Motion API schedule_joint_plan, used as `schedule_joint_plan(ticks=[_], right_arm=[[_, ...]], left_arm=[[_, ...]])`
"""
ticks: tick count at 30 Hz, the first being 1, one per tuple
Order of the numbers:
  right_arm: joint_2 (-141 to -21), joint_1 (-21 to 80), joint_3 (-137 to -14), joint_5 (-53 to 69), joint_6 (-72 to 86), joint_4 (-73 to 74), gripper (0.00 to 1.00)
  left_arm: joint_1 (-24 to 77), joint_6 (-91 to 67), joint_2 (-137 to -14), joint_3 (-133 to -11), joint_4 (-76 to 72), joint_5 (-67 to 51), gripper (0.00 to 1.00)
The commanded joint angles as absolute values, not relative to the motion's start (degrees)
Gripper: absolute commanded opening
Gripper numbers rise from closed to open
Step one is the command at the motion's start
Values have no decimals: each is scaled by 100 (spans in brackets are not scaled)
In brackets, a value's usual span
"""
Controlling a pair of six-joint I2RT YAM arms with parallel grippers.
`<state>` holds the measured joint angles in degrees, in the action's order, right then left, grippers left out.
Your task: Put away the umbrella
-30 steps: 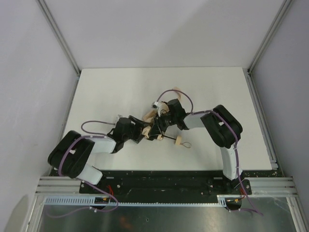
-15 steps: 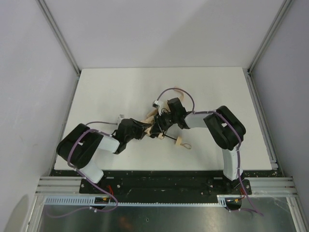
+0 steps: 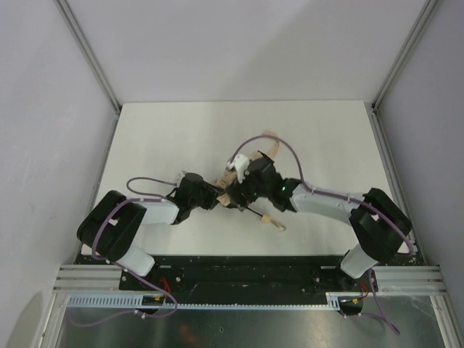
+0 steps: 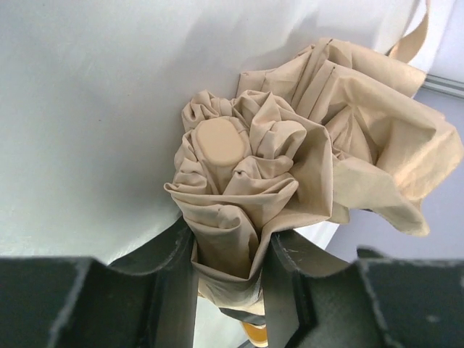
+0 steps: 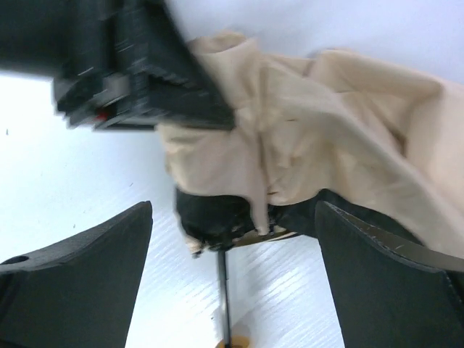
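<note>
your left gripper (image 4: 228, 286) is clamped on the umbrella (image 4: 254, 181). its two fingers (image 4: 170, 272) press the crumpled beige fabric from either side, just below the pale oval cap (image 4: 217, 141) that tops the bundle. beyond the cap the loose folds spill outward, and a tan strap (image 4: 409, 43) curls away past them.

from above, the umbrella lies on the white desk (image 3: 145, 145), about midway across it and somewhat toward the arms' bases. a thin black shaft (image 3: 250, 210) runs out of the fabric toward the bases and ends in a small pale handle (image 3: 268, 218) resting on the desk.

your right gripper (image 3: 243, 190) sits just beside the umbrella, on the opposite side from the left gripper. its wrist view shows the jaws spread wide with nothing held. the fabric and the black end of the bundle sit ahead of the opening, and the shaft runs down between the two fingers. you cannot tell from these views whether either right finger touches the fabric.
</note>
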<state>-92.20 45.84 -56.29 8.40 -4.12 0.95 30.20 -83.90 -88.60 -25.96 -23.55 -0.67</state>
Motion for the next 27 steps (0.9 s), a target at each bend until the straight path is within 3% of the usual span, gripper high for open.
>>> schedule_joint_plan(ticks=[1, 5, 11, 15, 17, 24, 27], right_arm=[[-8931, 5615, -5050, -1084, -1508, -615, 96], [-9164, 6304, -4687, -1558, -2100, -1578, 95], [-10155, 6543, -4694, -2279, -2589, -2759, 92], [-10759, 6532, -4901, -2895, -2686, -3093, 83], [-10925, 6443, -4928, -3066, -2566, -3087, 72], [-11018, 6004, -4946, -2079, -1515, -1921, 11], [-10969, 5818, -4927, -1232, -966, -1352, 1]], left_arm=[[2989, -8225, -8820, -2927, -351, -75, 0], [2988, -8301, -8868, -3041, -140, -475, 0], [2988, -8285, -8677, -3151, 298, -421, 0], [2988, -8330, -8664, -3172, 395, -473, 0], [2988, -8343, -8672, -3173, 415, -507, 0], [2988, -8363, -8535, -3200, 431, -591, 0], [2988, -8341, -8440, -3261, 426, -532, 0]])
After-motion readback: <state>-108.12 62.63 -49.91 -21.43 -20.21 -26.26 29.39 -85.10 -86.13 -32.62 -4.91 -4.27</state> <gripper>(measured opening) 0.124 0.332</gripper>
